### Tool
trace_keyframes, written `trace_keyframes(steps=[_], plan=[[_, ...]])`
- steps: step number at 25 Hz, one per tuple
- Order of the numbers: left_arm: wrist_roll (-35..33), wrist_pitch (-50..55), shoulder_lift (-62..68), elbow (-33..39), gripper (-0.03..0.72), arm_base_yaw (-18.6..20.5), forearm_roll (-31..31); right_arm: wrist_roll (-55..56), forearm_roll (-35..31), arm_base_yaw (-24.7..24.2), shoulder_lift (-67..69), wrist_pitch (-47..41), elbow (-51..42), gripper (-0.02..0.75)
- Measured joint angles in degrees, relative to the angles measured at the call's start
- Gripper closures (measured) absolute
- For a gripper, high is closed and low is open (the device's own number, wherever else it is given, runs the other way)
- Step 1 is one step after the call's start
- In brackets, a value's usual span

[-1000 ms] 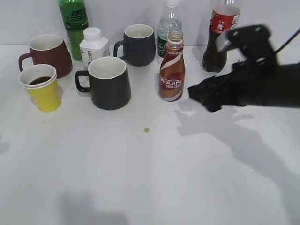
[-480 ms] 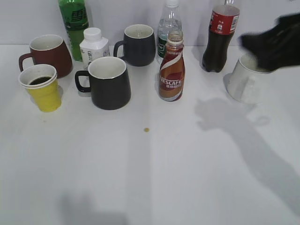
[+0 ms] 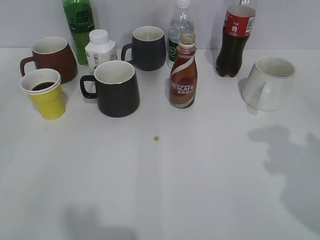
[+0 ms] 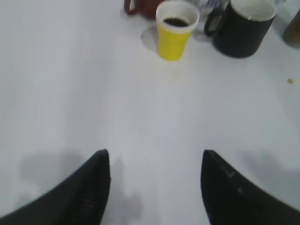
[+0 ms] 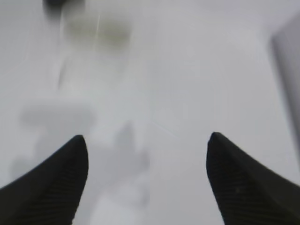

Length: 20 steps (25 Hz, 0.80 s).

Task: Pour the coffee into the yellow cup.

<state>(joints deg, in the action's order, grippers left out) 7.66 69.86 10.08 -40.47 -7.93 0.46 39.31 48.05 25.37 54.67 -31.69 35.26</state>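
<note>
The brown Nescafe coffee bottle [image 3: 183,72] stands upright and uncapped at the table's middle back. The yellow cup [image 3: 44,93] stands at the left with dark coffee [image 3: 42,86] inside; it also shows in the left wrist view [image 4: 176,29] with the coffee [image 4: 176,21] visible. My left gripper [image 4: 154,159] is open and empty above bare table, well short of the cup. My right gripper [image 5: 147,143] is open and empty over bare table; its view is blurred. Neither arm shows in the exterior view.
A dark red mug [image 3: 50,57], two black mugs [image 3: 117,87] [image 3: 147,47], a white mug [image 3: 269,82], a green bottle [image 3: 78,25], a white bottle [image 3: 99,47], a water bottle [image 3: 180,25] and a cola bottle [image 3: 235,37] stand along the back. A small brown spot [image 3: 156,138] lies mid-table.
My right arm has drawn back from beside the coffee bottle to the right and out of the exterior view, uncovering the white mug. The bottle and cup have not moved.
</note>
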Motion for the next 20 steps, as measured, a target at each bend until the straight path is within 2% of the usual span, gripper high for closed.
trace_keyframes(steps=[1, 2, 5, 6, 8, 13, 15, 20], plan=[[-0.8, 0.0, -1.6, 0.0, 0.218, 0.0, -0.1, -9.9, -9.7, 0.0, -1.3, -3.7, 0.0, 0.15], [-2.0, 0.1, -3.3, 0.0, 0.218, 0.0, -0.2, -16.8, -16.5, 0.0, -3.0, -6.6, -0.1, 0.15], [-6.6, 0.3, -6.0, 0.0, 0.218, 0.0, -0.5, -31.7, -36.9, 0.0, -10.9, -12.7, -0.1, 0.15], [-7.7, 0.3, -6.2, 0.1, 0.218, 0.0, -0.8, -35.9, -42.2, 0.0, -13.6, -15.7, -0.1, 0.15], [-9.3, -0.1, -6.2, 1.1, 0.218, 0.0, -1.7, -40.9, -48.7, 0.0, -20.1, -20.1, -0.3, 0.15], [-12.0, -4.0, -6.4, 8.4, 0.218, 0.0, -3.5, -43.1, -51.6, 0.0, -37.8, -29.9, -2.9, 0.151], [-12.9, -6.7, -6.4, 9.3, 0.218, 0.0, -3.7, -43.1, -51.8, 0.0, -44.3, -32.7, -4.0, 0.151], [-13.6, -8.3, -6.4, 10.4, 0.22, 0.0, -3.3, -43.1, -51.7, 0.0, -54.9, -31.7, -5.1, 0.152]])
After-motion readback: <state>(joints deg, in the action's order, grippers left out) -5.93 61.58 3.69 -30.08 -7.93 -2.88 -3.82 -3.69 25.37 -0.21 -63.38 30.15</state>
